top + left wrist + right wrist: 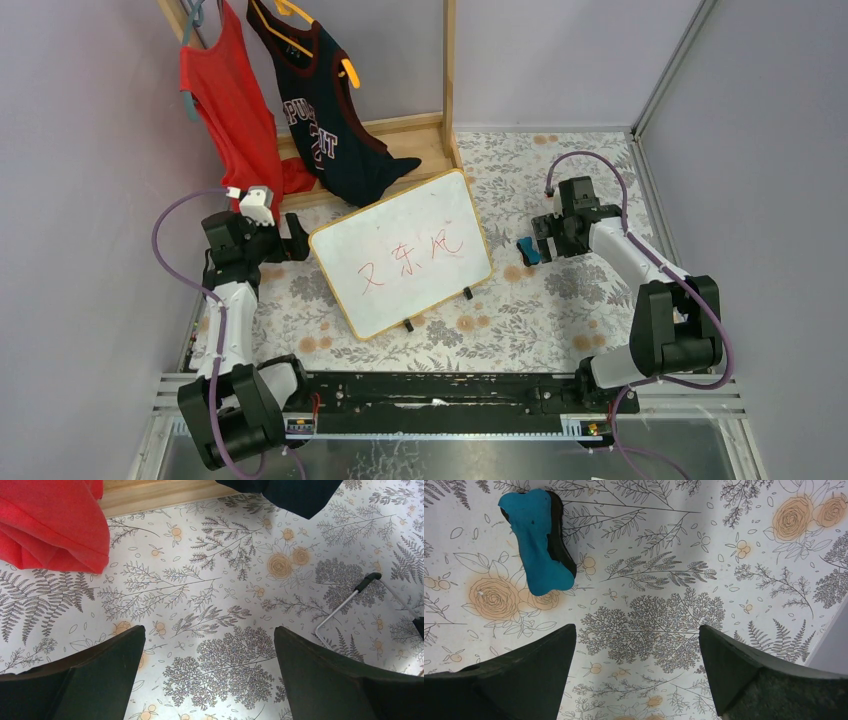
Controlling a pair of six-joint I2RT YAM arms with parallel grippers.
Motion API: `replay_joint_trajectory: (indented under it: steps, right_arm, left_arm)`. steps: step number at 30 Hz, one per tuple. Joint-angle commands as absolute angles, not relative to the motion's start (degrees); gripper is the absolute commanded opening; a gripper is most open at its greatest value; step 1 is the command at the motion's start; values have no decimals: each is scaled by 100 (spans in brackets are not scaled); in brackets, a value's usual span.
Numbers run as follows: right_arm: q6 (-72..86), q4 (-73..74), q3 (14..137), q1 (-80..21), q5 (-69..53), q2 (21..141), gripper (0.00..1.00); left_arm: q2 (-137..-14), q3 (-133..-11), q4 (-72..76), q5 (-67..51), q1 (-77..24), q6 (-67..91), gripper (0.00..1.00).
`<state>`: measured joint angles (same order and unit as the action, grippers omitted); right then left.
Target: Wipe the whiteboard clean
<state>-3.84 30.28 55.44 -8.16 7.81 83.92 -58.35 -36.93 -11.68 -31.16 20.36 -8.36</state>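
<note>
The whiteboard (400,255) lies tilted in the middle of the table, with a light-wood frame, black clip feet at its near edge and red handwritten marks in its centre. A blue eraser (526,250) with a black underside sits just right of the board. In the right wrist view the eraser (539,542) lies up and to the left of my fingers. My right gripper (538,240) (636,645) is open and empty beside the eraser. My left gripper (293,238) (210,645) is open and empty at the board's left corner, over bare cloth.
A floral tablecloth (560,300) covers the table. A red shirt (235,110) (55,525) and a dark jersey (325,115) (295,495) hang from a wooden rack (448,70) at the back left. A thin grey wire loop with a black tip (350,600) lies right of the left fingers.
</note>
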Motion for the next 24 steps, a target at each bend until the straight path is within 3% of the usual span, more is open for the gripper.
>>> replay_joint_trajectory:
  steps: [1, 20, 24]
  right_arm:
    - [-331, 3014, 5819, -773, 640, 8311, 99]
    - [-316, 2902, 5917, -772, 144, 7863, 99]
    - [-462, 3109, 6267, -771, 184, 8320, 100]
  left_arm:
    - [-5839, -3865, -1185, -3300, 2068, -984, 100]
    - [-5778, -3937, -1403, -3348, 2073, -1028, 100]
    - [-5613, -4034, -1547, -3369, 2067, -1113, 100]
